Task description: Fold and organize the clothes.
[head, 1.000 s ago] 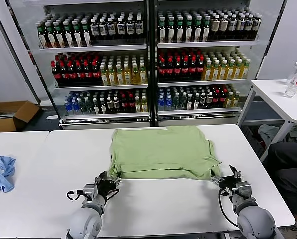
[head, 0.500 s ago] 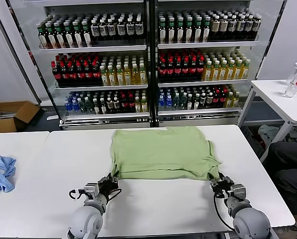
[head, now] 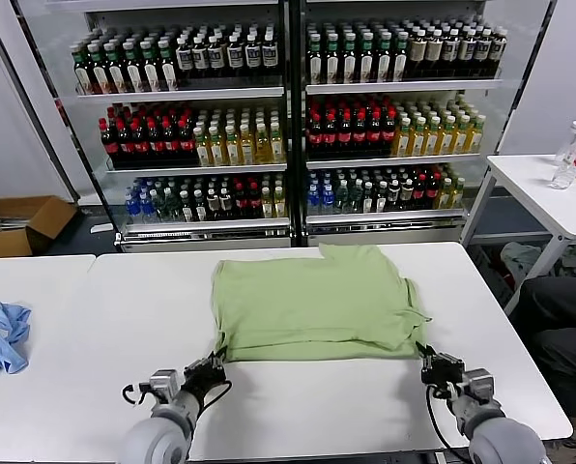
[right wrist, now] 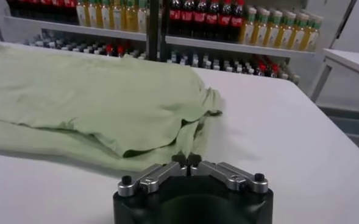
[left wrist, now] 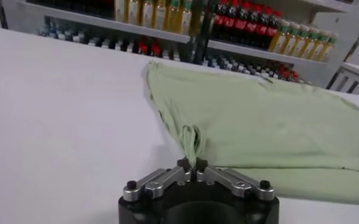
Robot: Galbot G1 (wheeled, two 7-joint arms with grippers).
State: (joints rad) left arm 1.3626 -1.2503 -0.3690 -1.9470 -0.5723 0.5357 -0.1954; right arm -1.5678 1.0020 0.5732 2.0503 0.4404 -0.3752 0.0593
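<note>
The light green polo shirt (head: 312, 302) lies spread flat on the white surface (head: 298, 396), back side up, reaching from the far edge toward the middle, with its near hem running roughly parallel to the near edge. The left hand (head: 214, 364) sits low at the shirt's near left corner; in the left wrist view its two fingers are pressed together on a small pinched fold of green fabric (left wrist: 193, 143) drawn out from the corner, so it is clamped on the polo shirt. The right hand (head: 429, 363) sits at the shirt's near right corner; in the right wrist view its fingertips (right wrist: 180, 162) meet at the edge of the layered cloth, where a flap of the upper layer curls over the lower one, and it too is closed on the polo shirt. Both arms come in from the near edge of the surface, well apart from each other, with the bare white top between them. A crumpled light blue cloth (head: 0, 334) lies on the neighbouring white table at the left, well apart from the shirt. Beyond the far edge stand glass-fronted coolers (head: 288, 116) stocked with rows of bottles, and a clear bottle (head: 570, 155) stands on a small white side table (head: 549, 198) at the right.
</note>
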